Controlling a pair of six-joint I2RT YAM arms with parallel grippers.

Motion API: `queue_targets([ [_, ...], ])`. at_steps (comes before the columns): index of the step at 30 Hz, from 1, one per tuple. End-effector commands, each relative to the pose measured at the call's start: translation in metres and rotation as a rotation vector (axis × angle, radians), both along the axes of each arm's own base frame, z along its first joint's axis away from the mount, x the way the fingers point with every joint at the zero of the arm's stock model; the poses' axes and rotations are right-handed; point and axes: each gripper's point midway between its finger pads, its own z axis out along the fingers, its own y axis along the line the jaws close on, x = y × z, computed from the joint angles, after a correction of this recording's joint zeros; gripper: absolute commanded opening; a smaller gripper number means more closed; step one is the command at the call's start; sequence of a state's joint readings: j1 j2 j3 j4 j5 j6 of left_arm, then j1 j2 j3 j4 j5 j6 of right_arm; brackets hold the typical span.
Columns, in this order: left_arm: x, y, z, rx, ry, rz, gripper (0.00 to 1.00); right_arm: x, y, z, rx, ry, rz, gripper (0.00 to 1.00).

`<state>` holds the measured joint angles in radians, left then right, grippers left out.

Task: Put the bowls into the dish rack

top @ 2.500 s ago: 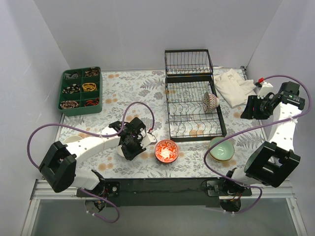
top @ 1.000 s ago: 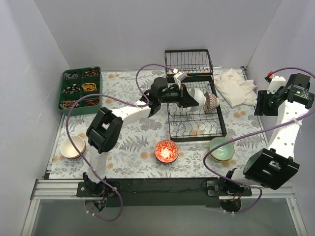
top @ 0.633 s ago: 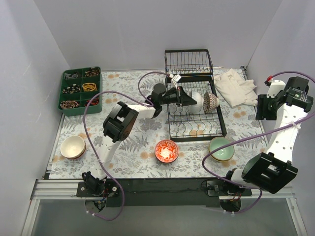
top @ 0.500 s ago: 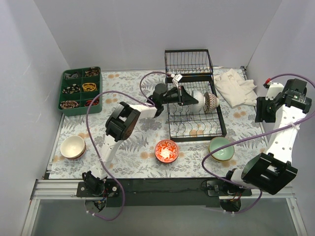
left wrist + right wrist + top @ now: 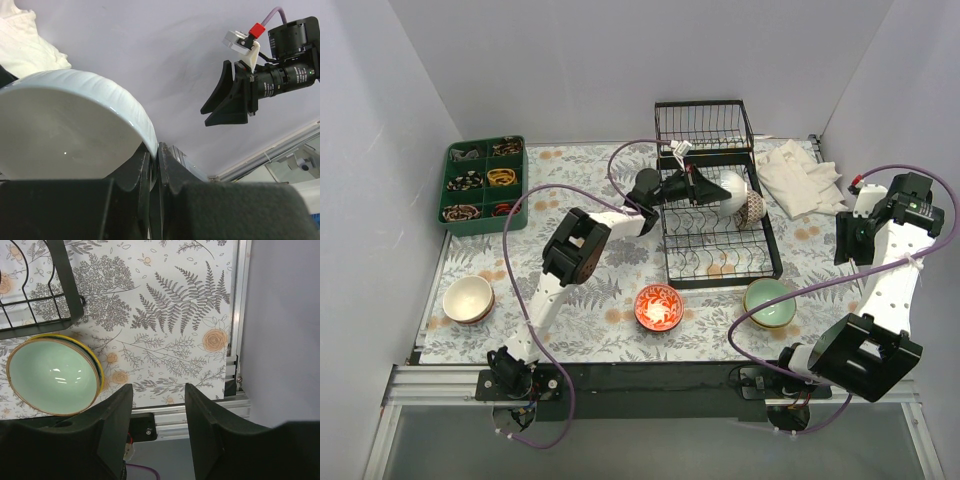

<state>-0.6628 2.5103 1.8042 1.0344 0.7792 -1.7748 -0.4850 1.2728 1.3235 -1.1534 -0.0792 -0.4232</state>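
Note:
My left gripper [image 5: 710,183] is shut on the rim of a white bowl [image 5: 732,186] and holds it above the black wire dish rack [image 5: 672,225], beside a brown lattice bowl [image 5: 751,208] standing in the prongs. In the left wrist view the white bowl [image 5: 65,120] fills the left, with its rim pinched in my gripper [image 5: 154,156]. A red-orange bowl [image 5: 658,306], a pale green bowl stack [image 5: 770,302] and a cream bowl [image 5: 468,298] sit on the table. My right gripper [image 5: 844,238] is open and empty, above the table right of the pale green bowl [image 5: 50,376] and the rack's corner [image 5: 67,295].
A green compartment tray [image 5: 485,183] stands at the back left. A white cloth [image 5: 800,172] lies right of the rack. The rack's taller basket end [image 5: 703,127] is at the back. The table's metal edge [image 5: 235,340] runs beside my right gripper.
My left gripper picked up the white bowl from the table's left, carried it over the rack and has now moved it a little farther back and right. The right arm shifted slightly.

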Motion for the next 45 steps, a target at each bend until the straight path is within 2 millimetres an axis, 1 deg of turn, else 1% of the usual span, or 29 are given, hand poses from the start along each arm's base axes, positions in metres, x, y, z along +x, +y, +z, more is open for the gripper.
queue_targets([
  [1,-0.005,-0.005,0.022,-0.089,-0.033,-0.016,0.0,-0.006,-0.004,0.002,-0.029,0.002,-0.009,0.55],
  [2,-0.004,-0.005,0.016,-0.088,-0.026,-0.016,0.0,-0.007,-0.004,0.003,-0.032,0.001,-0.012,0.55],
  [5,-0.004,-0.005,0.016,-0.108,-0.007,-0.016,0.0,-0.008,-0.003,0.003,-0.027,0.006,-0.017,0.55],
  [12,-0.008,-0.006,0.008,-0.145,0.054,-0.011,0.0,-0.012,-0.002,-0.003,-0.02,0.028,-0.03,0.55],
  [17,-0.012,-0.005,-0.007,-0.139,0.107,-0.012,0.0,-0.015,0.001,-0.006,-0.004,0.038,-0.034,0.55],
  [18,-0.011,-0.003,-0.01,-0.136,0.111,-0.002,0.02,-0.015,0.001,-0.007,-0.002,0.041,-0.034,0.55],
  [19,-0.012,0.0,-0.005,-0.138,0.104,0.004,0.06,-0.014,0.001,-0.007,0.0,0.039,-0.033,0.55],
  [20,-0.013,0.0,-0.005,-0.133,0.091,0.009,0.12,-0.014,0.002,-0.008,0.002,0.04,-0.032,0.55],
  [21,-0.012,0.003,-0.011,-0.12,0.106,0.015,0.15,-0.013,0.002,-0.008,0.007,0.039,-0.031,0.55],
  [22,-0.012,0.004,-0.009,-0.116,0.11,0.019,0.16,-0.012,0.003,-0.009,0.015,0.038,-0.026,0.55],
  [23,-0.01,0.005,-0.008,-0.108,0.12,0.028,0.21,-0.011,0.003,-0.009,0.016,0.033,-0.024,0.55],
  [24,-0.01,0.005,-0.012,-0.098,0.119,0.035,0.23,-0.01,0.004,-0.01,0.02,0.032,-0.023,0.55],
  [30,-0.008,0.005,-0.009,-0.052,0.069,0.062,0.37,-0.008,0.01,-0.014,0.047,0.014,-0.013,0.55],
  [31,-0.009,0.006,-0.003,-0.047,0.033,0.066,0.38,-0.009,0.011,-0.014,0.051,0.013,-0.009,0.55],
  [32,-0.009,0.006,-0.006,-0.027,0.037,0.07,0.39,-0.009,0.011,-0.015,0.052,0.014,-0.007,0.55],
  [34,-0.009,0.008,-0.001,-0.001,0.006,0.086,0.43,-0.008,0.011,-0.014,0.053,0.009,-0.003,0.56],
  [35,-0.007,0.008,-0.007,0.032,0.022,0.096,0.45,-0.007,0.012,-0.013,0.055,0.005,-0.001,0.56],
  [37,-0.009,0.011,-0.002,0.057,-0.027,0.108,0.46,-0.004,0.013,-0.01,0.065,-0.005,0.003,0.56],
  [38,-0.009,0.013,-0.01,0.09,-0.008,0.112,0.47,-0.002,0.013,-0.007,0.064,-0.017,0.005,0.56],
  [39,-0.011,0.014,-0.013,0.108,-0.006,0.114,0.47,-0.001,0.013,-0.007,0.068,-0.019,0.007,0.56],
  [40,-0.012,0.017,-0.007,0.117,-0.014,0.113,0.48,0.001,0.013,-0.006,0.071,-0.024,0.01,0.56],
  [41,-0.015,0.021,-0.018,0.158,-0.005,0.114,0.48,0.001,0.013,-0.004,0.07,-0.029,0.012,0.56],
  [42,-0.016,0.024,-0.018,0.173,-0.006,0.119,0.49,0.004,0.012,0.0,0.067,-0.037,0.013,0.57],
  [43,-0.018,0.029,-0.007,0.175,-0.025,0.124,0.5,0.005,0.012,0.002,0.065,-0.044,0.015,0.57],
  [45,-0.022,0.038,-0.022,0.234,0.006,0.13,0.51,0.008,0.012,0.005,0.065,-0.053,0.022,0.57],
])
